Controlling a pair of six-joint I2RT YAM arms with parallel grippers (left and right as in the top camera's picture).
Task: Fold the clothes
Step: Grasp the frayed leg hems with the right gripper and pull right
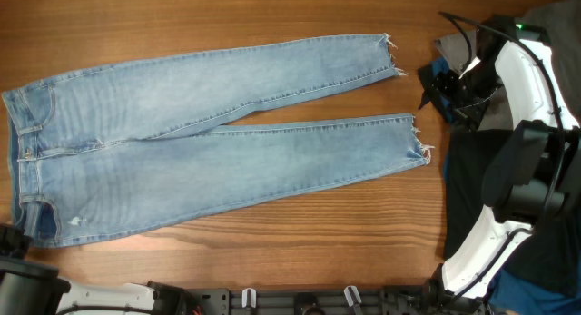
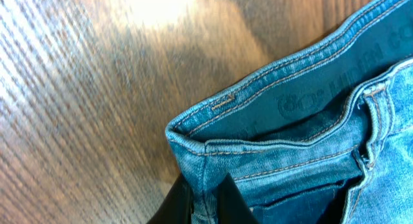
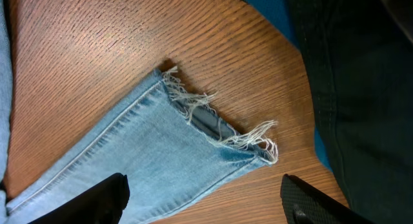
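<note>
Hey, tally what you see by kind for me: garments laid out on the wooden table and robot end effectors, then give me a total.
jeans: 1
end effectors: 2 (left end effector, right end effector)
Total: 3

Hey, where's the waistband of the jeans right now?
In the overhead view the waistband lies along the left end of the table, and the fingers of the left gripper straddle its lower corner.
</note>
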